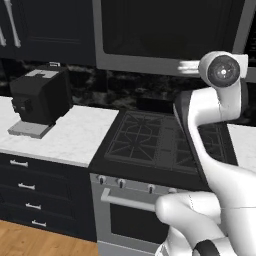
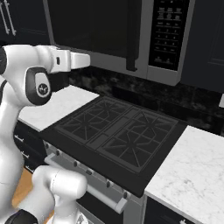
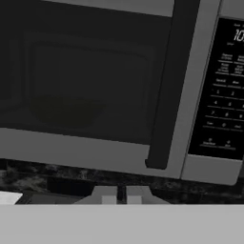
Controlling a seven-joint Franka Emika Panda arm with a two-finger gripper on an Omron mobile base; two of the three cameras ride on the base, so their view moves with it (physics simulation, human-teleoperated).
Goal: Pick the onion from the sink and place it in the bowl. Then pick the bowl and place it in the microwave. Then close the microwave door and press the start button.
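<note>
- The microwave is mounted above the stove; it is the largest task item in sight, a grey box with its dark control panel along the right edge.
- The microwave door lies flush in its frame, with the dark vertical handle next to the control panel. On this evidence the closing step is judged done.
- Through the dark glass of the hand view a wide rounded shape sits on the cavity floor, towards the left. It is taken to be the bowl (the tint of the glass hides colour and detail).
- The onion cannot be made out behind the glass. Whether it lies in the bowl cannot be confirmed from these pictures.
- The arm reaches forward at the level of the microwave's lower edge, in front of the door and well left of the control panel.
- The gripper shows at the bottom of the hand view. Its two finger tips stand close together with only a narrow slit between them, and nothing is held.
- Progress, as a judgement: bowl placed, door closed, so the start button is the one step left. Fingers drawn together suit a press with the tips.
- The gripper sits below and left of the panel (no contact with any button is visible), so a move to the right and upward is judged necessary first.
</note>
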